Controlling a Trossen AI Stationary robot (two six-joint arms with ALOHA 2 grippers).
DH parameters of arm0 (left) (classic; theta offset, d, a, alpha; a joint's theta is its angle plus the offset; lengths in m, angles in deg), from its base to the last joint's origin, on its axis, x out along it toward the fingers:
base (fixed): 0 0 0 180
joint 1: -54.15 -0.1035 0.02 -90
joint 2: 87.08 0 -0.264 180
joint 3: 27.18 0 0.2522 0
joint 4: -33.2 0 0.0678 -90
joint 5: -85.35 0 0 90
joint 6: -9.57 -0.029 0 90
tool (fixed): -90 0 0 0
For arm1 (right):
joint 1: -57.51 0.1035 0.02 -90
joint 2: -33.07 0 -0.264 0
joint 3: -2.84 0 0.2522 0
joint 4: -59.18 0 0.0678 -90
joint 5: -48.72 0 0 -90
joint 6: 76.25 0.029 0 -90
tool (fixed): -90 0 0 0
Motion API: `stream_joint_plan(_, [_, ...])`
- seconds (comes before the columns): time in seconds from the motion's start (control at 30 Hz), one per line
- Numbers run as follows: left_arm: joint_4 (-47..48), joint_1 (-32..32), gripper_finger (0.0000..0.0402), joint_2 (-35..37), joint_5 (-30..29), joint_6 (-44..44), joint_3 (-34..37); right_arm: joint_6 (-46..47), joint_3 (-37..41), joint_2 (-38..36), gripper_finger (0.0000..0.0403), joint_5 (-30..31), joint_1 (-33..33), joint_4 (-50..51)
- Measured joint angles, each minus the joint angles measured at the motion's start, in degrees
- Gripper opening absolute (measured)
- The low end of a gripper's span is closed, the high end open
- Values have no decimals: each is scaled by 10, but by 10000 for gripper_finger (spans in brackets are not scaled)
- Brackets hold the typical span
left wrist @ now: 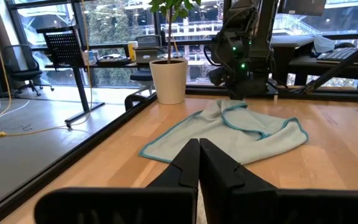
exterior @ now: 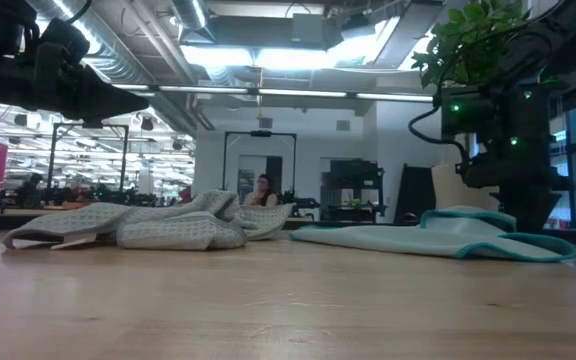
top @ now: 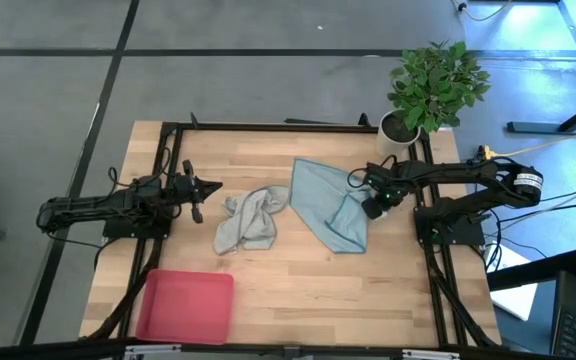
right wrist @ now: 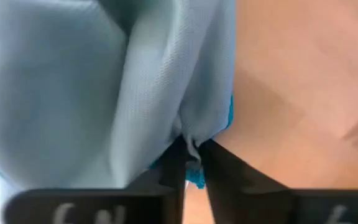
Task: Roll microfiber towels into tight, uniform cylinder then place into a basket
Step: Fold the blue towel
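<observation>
The high view looks straight down on the whole table (top: 298, 270), while the low view sits at table-top height, facing level across it into the room. The left wrist view looks across the table at the blue towel (left wrist: 229, 130), which the right wrist view sees from very near.
</observation>
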Motion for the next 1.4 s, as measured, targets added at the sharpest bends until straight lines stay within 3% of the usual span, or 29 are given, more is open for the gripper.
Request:
stream_joint_plan(0.1, [0,0,0,0,0,0,0,-5,1,0,9,29,0,-6])
stream_joint_plan(0.6, [0,0,0,0,0,0,0,-6,1,1,12,35,0,-13])
stream_joint_plan(0.8, [0,0,0,0,0,0,0,-6,2,2,7,95,0,-18])
stream_joint_plan(1.4, [0,0,0,0,0,0,0,-29,-4,2,9,92,2,-34])
